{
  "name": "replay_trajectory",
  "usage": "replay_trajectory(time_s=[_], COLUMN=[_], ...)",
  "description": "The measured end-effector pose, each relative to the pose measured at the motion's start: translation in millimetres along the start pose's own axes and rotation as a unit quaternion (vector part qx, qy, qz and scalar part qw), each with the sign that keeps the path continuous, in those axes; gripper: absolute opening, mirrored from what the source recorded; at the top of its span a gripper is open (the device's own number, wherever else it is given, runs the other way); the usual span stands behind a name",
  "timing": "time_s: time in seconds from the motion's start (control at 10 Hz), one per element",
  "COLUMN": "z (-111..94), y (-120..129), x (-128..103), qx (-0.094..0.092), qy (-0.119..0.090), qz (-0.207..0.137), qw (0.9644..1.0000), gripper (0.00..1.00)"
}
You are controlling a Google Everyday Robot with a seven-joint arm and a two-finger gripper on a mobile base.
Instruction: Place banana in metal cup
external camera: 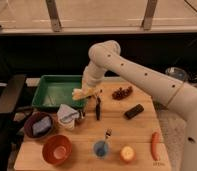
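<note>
Desk [142,127], wooden, seen from above and in front.

Arm [137,75]: one, white, entering from the right and reaching left across the desk.

Hand [88,92]: one, at the front right corner of the green tray [52,92], above the desk surface. Fingers closed narrow around the banana [80,94].

Banana: one, pale yellow, lying roughly level in the grip and sticking out to the left over the tray's corner. It is clear of the desk.

Metal cup [81,116]: one, small and dark. It stands on the desk just in front of the tray and touches, or sits just beside, the white-and-blue cloth [67,115]. It is below and slightly forward of the hand. Contents cannot be made out.

Count of other items:
- Bowls: two. One is a dark purple bowl [28,127] at front left with a grey-blue item inside. The other is a red bowl [57,150] nearer the front edge.
- Blue cup [100,149]: one, with one fork [107,134] standing in it.
- Apple [127,153]: one, just right of the blue cup.
- Orange-red stick [153,142]: one, front right.
- Grape bunch [122,92]: one, right of the hand.
- Black block [133,111]: one.
- Dark pen-like tool [98,107]: one, just below the hand.
</note>
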Motion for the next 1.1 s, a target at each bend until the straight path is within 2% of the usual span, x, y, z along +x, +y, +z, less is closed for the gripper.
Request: replay_trajectory(time_s=[0.3, 0.6, 1.0, 1.1], z=[10.3, 40.4, 65.6, 70.7], y=[26.2, 33.5, 35.6, 35.5], x=[-2.8, -25.3, -44.4, -47.3], qx=[-0.026, -0.049, -0.056, -0.057], qy=[-0.017, -0.061, -0.114, -0.121], qz=[0.002, -0.005, -0.010, -0.012], qw=[0.9995, 0.9969, 0.9918, 0.9910], gripper=[0.00, 0.00, 0.00, 0.00])
